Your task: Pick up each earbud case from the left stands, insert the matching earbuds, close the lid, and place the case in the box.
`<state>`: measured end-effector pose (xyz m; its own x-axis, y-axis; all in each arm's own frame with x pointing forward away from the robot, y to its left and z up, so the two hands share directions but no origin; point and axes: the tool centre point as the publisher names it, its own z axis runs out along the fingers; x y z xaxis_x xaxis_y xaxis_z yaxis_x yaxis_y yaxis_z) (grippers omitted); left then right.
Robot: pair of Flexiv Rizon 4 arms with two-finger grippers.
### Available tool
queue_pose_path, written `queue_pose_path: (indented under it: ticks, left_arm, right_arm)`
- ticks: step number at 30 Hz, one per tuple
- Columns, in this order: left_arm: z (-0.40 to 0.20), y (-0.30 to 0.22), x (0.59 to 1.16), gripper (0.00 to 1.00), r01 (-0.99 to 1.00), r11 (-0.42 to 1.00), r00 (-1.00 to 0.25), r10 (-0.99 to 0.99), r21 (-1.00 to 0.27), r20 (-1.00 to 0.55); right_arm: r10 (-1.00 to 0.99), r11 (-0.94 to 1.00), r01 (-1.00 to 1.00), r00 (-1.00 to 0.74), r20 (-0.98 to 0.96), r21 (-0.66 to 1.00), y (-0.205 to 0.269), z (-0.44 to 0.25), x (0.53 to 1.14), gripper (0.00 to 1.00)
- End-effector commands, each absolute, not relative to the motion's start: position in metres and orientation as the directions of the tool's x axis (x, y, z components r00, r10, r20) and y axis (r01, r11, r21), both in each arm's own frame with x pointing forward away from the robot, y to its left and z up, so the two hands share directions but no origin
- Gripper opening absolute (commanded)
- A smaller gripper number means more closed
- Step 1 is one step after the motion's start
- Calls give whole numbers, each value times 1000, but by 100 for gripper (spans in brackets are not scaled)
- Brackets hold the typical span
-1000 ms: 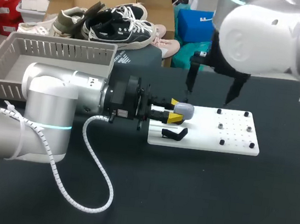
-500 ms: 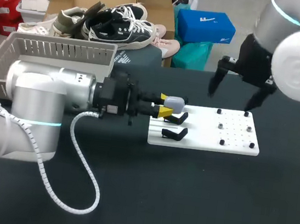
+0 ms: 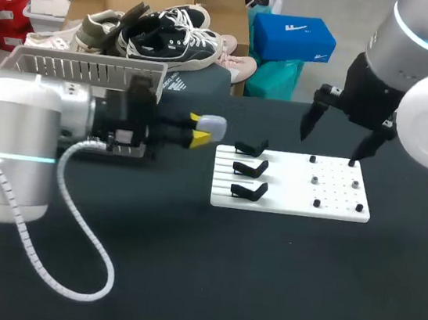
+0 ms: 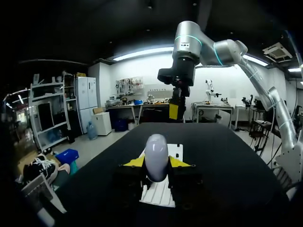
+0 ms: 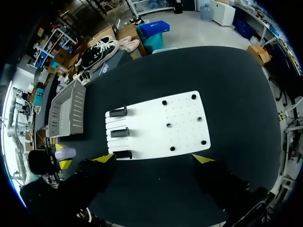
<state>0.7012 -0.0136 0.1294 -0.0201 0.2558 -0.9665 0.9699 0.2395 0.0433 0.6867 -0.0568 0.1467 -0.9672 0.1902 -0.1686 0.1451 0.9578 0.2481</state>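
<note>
My left gripper (image 3: 200,127) is shut on a grey, closed earbud case (image 3: 211,125), held in the air just left of the white board (image 3: 287,205). In the left wrist view the case (image 4: 156,157) stands between the yellow tips of the left gripper (image 4: 156,164). Three black stands (image 3: 249,167) on the board's left end are empty. Several small dark pieces (image 3: 316,179) sit on its right half. My right gripper (image 3: 329,147) hangs open over the board's far edge, and in its own view the right gripper (image 5: 154,158) spans wide above the board (image 5: 161,125).
A grey slatted basket (image 3: 29,65) stands at the far left of the table, partly behind my left arm; it also shows in the right wrist view as the basket (image 5: 68,109). A white corrugated cable (image 3: 65,211) loops from the left arm over the black tabletop.
My left gripper has drawn the grey case off the top stand and carried it left, clear of the board. My right arm swung right early on and has barely moved since.
</note>
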Motion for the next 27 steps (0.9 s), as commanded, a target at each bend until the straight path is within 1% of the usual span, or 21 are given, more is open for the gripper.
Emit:
queue_pose_path:
  ticks: [1, 6, 16, 27]
  left_arm:
    - [142, 20, 693, 0, 857, 504, -57, 294, 104, -954]
    - [139, 45, 707, 0, 798, 590, -93, 322, 123, -942]
    - [131, 83, 732, 0, 691, 711, -164, 333, 133, -928]
    - [123, 128, 772, 0, 580, 801, -231, 336, 149, -913]
  right_arm:
    - [198, 958, 150, -963, -185, 246, -56, 146, 684, 100]
    - [198, 958, 150, -963, -185, 246, -56, 146, 684, 100]
    - [198, 958, 150, -963, -185, 246, -56, 146, 684, 100]
    - [198, 958, 150, -963, -185, 246, -56, 146, 684, 100]
